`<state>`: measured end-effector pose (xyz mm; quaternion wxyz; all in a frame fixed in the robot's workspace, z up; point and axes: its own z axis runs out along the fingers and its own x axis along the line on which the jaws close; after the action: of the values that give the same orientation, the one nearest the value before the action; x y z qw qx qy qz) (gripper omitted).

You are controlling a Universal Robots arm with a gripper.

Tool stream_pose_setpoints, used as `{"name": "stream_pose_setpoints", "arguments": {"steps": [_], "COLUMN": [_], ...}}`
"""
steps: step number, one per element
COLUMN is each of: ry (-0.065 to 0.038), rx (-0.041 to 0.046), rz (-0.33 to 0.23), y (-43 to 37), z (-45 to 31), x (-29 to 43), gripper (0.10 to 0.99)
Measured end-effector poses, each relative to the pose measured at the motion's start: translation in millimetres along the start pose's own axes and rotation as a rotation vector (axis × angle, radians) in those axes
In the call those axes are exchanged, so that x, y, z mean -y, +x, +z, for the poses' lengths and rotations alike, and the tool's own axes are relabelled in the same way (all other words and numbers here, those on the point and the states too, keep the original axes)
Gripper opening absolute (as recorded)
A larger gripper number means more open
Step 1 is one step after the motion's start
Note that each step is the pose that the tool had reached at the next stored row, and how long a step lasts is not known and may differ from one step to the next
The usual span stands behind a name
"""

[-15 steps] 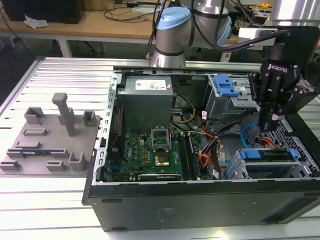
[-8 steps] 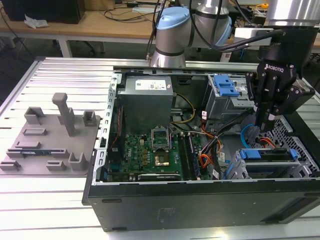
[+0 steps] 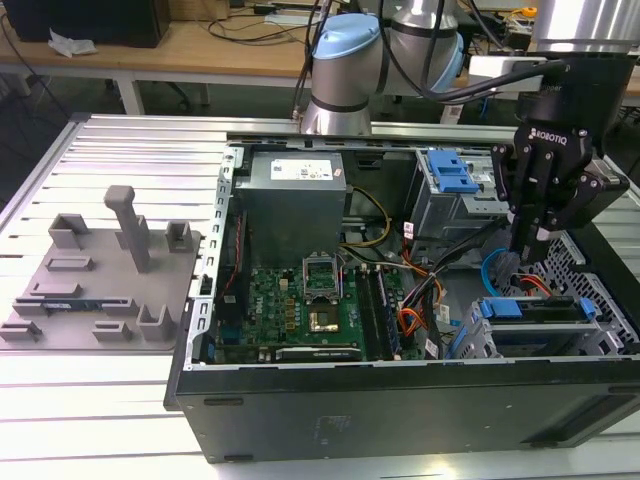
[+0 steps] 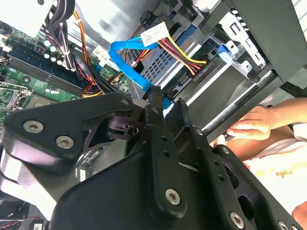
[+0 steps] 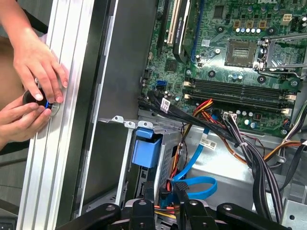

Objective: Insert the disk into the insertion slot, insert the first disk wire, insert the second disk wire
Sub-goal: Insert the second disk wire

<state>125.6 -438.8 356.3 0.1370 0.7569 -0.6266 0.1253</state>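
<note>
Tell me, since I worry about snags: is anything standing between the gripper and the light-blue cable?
Nothing visible does. In the second wrist view the light-blue cable ends right at the gripper, which is not yet closed on its plug end. The yellow-and-red wire bundle lies farther off, behind.

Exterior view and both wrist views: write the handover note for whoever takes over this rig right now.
The gripper hangs over the insertion slot, fingers part open at the plug end of the second disk wire.
Done: the disk sits in the slot.
The first disk wire runs to the disk's rear; whether it is seated cannot be told.
Left: the second disk wire is not yet plugged in.
A person's hands rest on the rail outside the case.
</note>
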Motion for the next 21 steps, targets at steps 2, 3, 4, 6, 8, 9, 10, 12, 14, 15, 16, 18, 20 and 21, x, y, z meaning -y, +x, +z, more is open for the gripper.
{"name": "stream_pose_setpoints", "arguments": {"steps": [2,3,4,6,8,9,10,12,14,15,16,18,20,21], "ry": [0.0,0.0,0.0,0.0,0.0,0.0,0.0,-0.002,-0.006,-0.008,-0.009,-0.012,-0.019,-0.025], "rx": [0.0,0.0001,0.0,0.0001,0.0001,0.0001,0.0005,0.0005,0.0011,0.0013,-0.0031,-0.007,-0.003,0.004], "rz": [0.0,0.0,0.0,0.0,0.0,0.0,0.001,0.005,0.006,0.006,0.006,0.012,0.033,0.05], "y": [0.0,-0.1,-0.1,-0.1,-0.1,-0.1,0.1,0.5,1.1,1.4,1.2,0.7,0.6,0.6], "z": [0.1,0.1,0.2,0.2,0.2,0.2,0.4,0.3,0.4,0.4,0.4,0.1,0.1,0.1], "x": [0.0,0.0,0.0,0.0,0.1,0.2,1.3,3.3,6.2,7.9,9.5,9.9,9.9,10.0], "gripper": [0.22,0.22,0.161,0.161,0.161,0.161,0.161,0.161,0.161,0.161,0.161,0.161,0.161,0.161]}}
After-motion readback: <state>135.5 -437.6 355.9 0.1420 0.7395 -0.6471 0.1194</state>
